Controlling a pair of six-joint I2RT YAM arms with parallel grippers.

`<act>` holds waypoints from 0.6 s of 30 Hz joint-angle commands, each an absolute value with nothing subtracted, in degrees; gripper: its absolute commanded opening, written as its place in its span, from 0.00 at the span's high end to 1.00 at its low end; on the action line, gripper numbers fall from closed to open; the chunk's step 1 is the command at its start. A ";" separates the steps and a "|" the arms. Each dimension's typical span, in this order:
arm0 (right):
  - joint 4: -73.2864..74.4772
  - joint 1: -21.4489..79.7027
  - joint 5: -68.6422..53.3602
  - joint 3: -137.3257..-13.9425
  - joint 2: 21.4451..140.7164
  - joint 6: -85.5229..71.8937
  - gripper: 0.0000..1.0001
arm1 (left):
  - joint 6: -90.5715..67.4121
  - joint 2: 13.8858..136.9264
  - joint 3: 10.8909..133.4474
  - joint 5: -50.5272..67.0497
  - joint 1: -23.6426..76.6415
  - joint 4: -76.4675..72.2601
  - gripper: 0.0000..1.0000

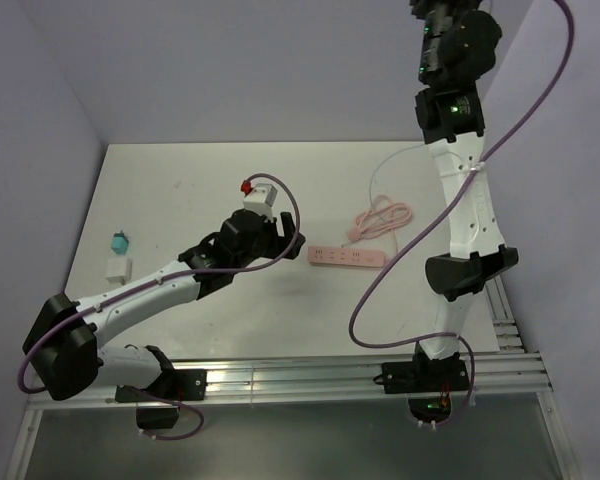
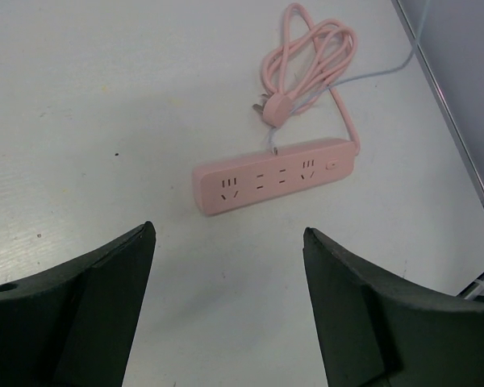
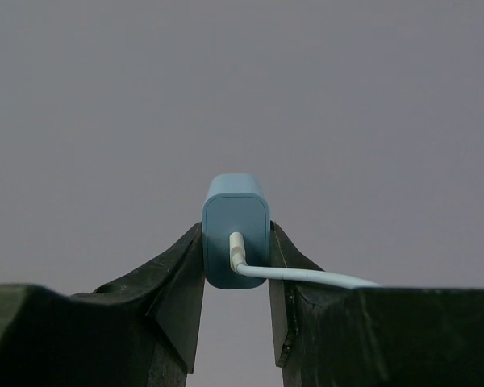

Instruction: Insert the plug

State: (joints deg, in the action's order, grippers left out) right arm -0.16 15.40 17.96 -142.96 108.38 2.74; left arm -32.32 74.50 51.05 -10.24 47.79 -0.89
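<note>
The left gripper (image 2: pixel 226 230) hangs over the matte white table (image 2: pixel 105 121). Its two dark, wedge-shaped fingers (image 2: pixel 105 274) are spread wide with nothing between them. Just ahead of the tips lies the strip (image 2: pixel 276 176), a long, smooth pink plastic bar with rounded corners and rows of slotted sockets facing up. It lies slightly askew to the gripper. Beyond it the pink cord (image 2: pixel 310 56) is looped in a loose coil.

The plug (image 1: pixel 120 242) is a small teal lump on the table, well behind the left gripper on the side away from the strip. It is not between the fingers and is nowhere near the sockets. A white block (image 1: pixel 117 267) sits just beside it; the top view is too coarse to tell whether they touch or which way the plug faces.

The right gripper (image 3: pixel 235 234) is raised off the table against a plain grey wall. It is clamped on a charger (image 3: pixel 235 218), a glossy pale-blue brick with rounded edges. A thin white cable (image 3: pixel 306 276) comes out of the charger's near face and bends off to the right over one finger.
</note>
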 commanded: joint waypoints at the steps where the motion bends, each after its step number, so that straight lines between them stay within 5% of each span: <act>1: -10.02 10.47 21.00 -144.85 104.50 4.58 1.00 | -31.73 74.79 52.73 -10.64 47.72 -0.18 0.21; 5: -9.31 1.35 17.14 -144.76 101.70 -3.85 1.00 | -30.59 74.45 53.61 -10.63 47.72 1.30 0.23; 18: -16.53 -5.00 12.39 -143.89 94.75 -7.98 1.00 | -30.68 78.74 55.63 -8.52 47.81 0.61 0.24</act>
